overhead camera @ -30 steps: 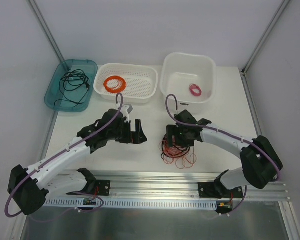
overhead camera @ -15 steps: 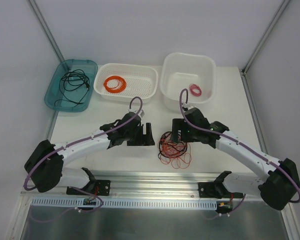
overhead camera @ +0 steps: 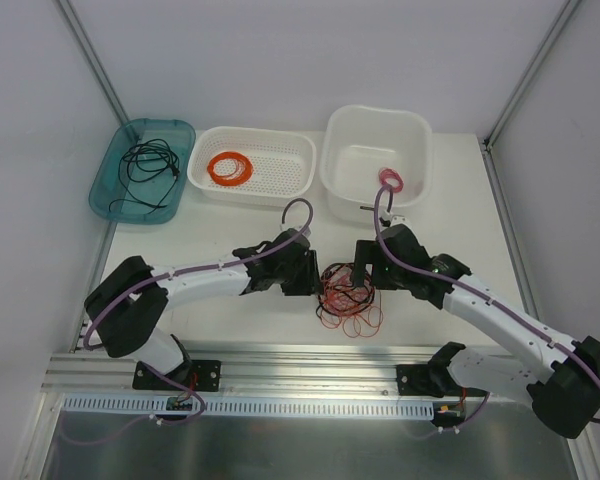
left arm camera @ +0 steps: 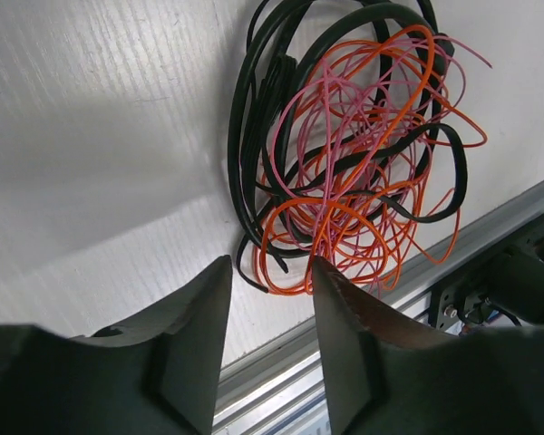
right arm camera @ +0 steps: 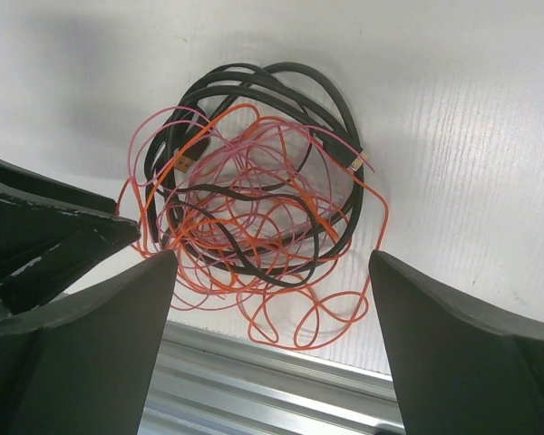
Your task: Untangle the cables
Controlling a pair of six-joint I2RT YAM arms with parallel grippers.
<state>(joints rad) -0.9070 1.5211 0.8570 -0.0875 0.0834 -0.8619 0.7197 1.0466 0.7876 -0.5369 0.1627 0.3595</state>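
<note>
Top external view shows your left gripper (overhead camera: 310, 279), jaws narrowed but empty, has swung in beside the cables (overhead camera: 350, 300) tangled on the table (overhead camera: 220, 215) near its front edge, while your right gripper (overhead camera: 362, 278) now hovers wide-open above them, so untangling can begin.

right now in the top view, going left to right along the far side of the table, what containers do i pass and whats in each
teal tray holding a loose black cable → white basket holding an orange coil → white tub holding a small pink coil
</note>
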